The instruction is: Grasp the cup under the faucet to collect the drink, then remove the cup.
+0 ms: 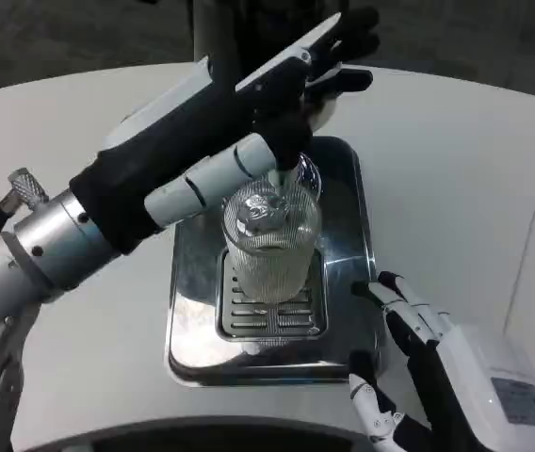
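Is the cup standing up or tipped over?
Standing up: the cup sits straight on the drip tray grate.

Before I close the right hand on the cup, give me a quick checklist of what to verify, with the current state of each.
1. Cup upright on the drip tray grate: ok.
2. Cup under the faucet: ok, it sits directly below the spout.
3. Right hand free to grasp: ok, it holds nothing, fingers apart, right of the cup and not touching it.
4. Left hand clear of the cup: ok, it is up by the dispenser, above and behind the cup.
5. Drink flowing or fill level: cannot tell, the ribbed glass and glare hide it.
6. Path from the right hand to the cup: ok, nothing lies between except the tray edge.
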`<state>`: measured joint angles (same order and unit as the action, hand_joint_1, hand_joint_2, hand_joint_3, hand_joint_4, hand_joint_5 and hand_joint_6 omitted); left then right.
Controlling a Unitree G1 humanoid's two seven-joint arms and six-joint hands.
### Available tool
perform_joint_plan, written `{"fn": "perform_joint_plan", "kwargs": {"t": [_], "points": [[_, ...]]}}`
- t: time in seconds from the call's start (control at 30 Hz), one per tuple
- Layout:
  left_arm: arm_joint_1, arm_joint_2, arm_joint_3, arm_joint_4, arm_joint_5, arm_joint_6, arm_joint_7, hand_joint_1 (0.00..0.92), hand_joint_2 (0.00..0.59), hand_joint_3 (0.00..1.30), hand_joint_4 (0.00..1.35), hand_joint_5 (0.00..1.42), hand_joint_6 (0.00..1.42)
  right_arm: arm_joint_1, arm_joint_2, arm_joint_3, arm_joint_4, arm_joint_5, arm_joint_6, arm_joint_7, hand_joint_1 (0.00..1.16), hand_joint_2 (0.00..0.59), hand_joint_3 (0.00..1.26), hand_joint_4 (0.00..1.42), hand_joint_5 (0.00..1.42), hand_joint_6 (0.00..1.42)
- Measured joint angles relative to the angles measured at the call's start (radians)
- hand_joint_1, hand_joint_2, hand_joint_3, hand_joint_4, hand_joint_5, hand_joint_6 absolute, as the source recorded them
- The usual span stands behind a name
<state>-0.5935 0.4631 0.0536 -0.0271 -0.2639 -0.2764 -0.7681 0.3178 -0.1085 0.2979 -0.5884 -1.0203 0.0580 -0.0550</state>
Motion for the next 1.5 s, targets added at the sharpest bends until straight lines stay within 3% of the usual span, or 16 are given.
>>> {"fn": "perform_joint_plan", "kwargs": {"t": [0.37,0.5,0.6,0.63,0.83,1.1,1.5], "points": [[0.0,0.08,-0.035,-0.003,0.191,-0.221,0.016,0.0,0.158,0.01,0.0,0.09,0.04,0.001,0.021,0.0,0.0,0.003,0.005,0.0,0.35,0.55,0.17,0.1,0.15,0.27],[0.001,0.101,-0.039,-0.004,0.239,-0.278,0.04,0.0,0.165,0.01,0.0,0.09,0.04,0.0,0.026,-0.001,0.0,0.009,0.011,0.0,0.35,0.465,0.14,0.08,0.13,0.27],[0.002,0.11,-0.04,-0.004,0.268,-0.3,0.059,0.0,0.165,0.02,0.0,0.09,0.04,-0.015,0.039,-0.003,0.005,0.027,0.028,0.001,0.46,0.341,0.12,0.07,0.12,0.27],[0.003,0.113,-0.04,-0.004,0.279,-0.312,0.067,0.0,0.165,0.02,0.0,0.09,0.04,-0.029,0.049,-0.005,0.008,0.03,0.038,0.001,0.5,0.332,0.12,0.07,0.12,0.27],[0.01,0.121,-0.043,-0.014,0.311,-0.328,0.098,0.0,0.164,0.02,0.0,0.1,0.04,-0.102,0.083,-0.006,0.058,0.053,0.08,0.002,0.58,0.268,0.07,0.03,0.08,0.26],[0.015,0.129,-0.053,-0.03,0.309,-0.319,0.108,0.0,0.163,0.02,0.0,0.1,0.05,-0.219,0.138,-0.029,0.183,0.169,0.109,-0.023,0.62,0.224,0.02,0.0,0.03,0.17],[0.036,0.146,-0.055,-0.069,0.294,-0.285,0.111,0.0,0.162,0.02,0.0,0.1,0.05,-0.327,0.16,-0.038,0.297,0.291,0.104,-0.092,0.66,0.197,0.0,0.0,0.0,0.12]]}}
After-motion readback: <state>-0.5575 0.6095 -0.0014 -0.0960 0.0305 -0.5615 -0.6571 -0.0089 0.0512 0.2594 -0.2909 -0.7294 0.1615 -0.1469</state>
